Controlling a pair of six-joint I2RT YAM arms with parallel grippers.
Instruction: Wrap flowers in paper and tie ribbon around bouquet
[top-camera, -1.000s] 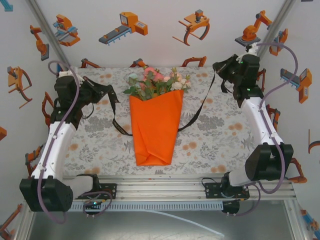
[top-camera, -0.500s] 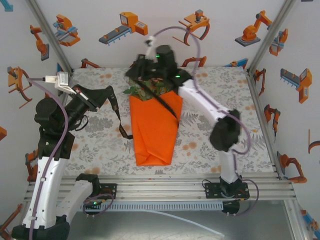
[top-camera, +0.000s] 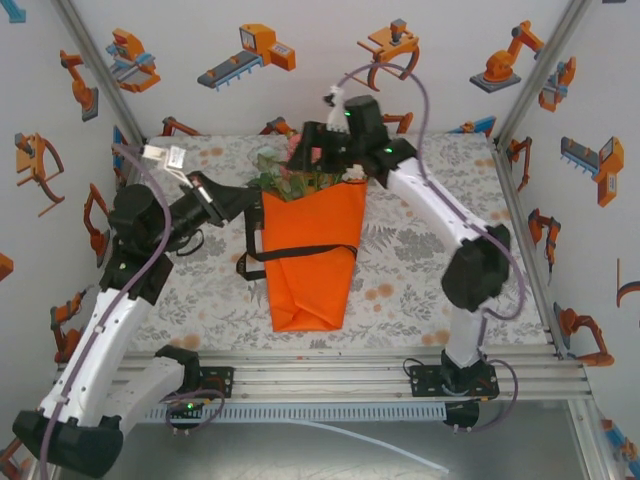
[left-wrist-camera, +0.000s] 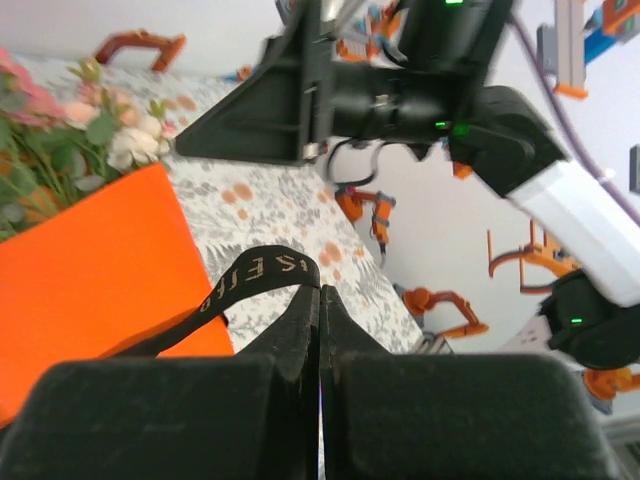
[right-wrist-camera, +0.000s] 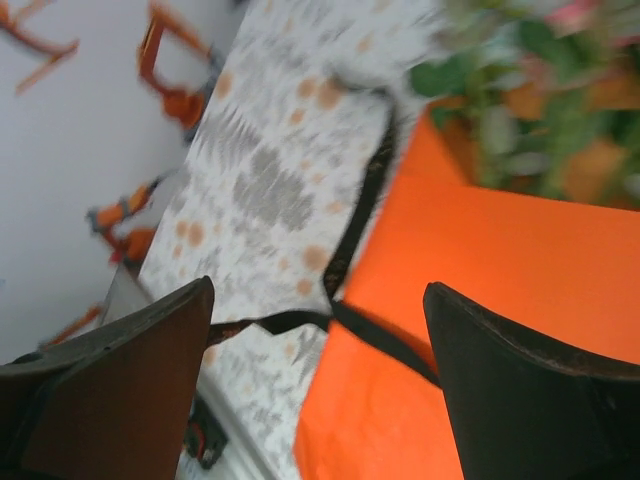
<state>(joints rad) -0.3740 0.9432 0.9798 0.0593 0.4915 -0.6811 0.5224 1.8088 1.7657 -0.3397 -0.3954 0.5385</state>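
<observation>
The wrapping is judged finished and the tying step is in hand. A bunch of pink, peach and cream flowers (top-camera: 300, 178) with green leaves is seated in a bright orange paper cone (top-camera: 305, 295). The cone is laid in the middle of the grey leaf-patterned tablecloth (top-camera: 420, 250), with the blooms toward the far edge.

A long narrow black ribbon (top-camera: 300, 253) is drawn across the cone's front and looped at its left side. The left gripper (top-camera: 248, 203), held high beside the cone's upper left corner, is clamped shut on the ribbon.

The right gripper (top-camera: 303, 150) is poised above the flowers on an arm stretched far across the table, with jaws spread wide and nothing held. Next, the loose ribbon end probably has to be taken by the right gripper so both ends can be crossed and knotted without the blooms being crushed.
</observation>
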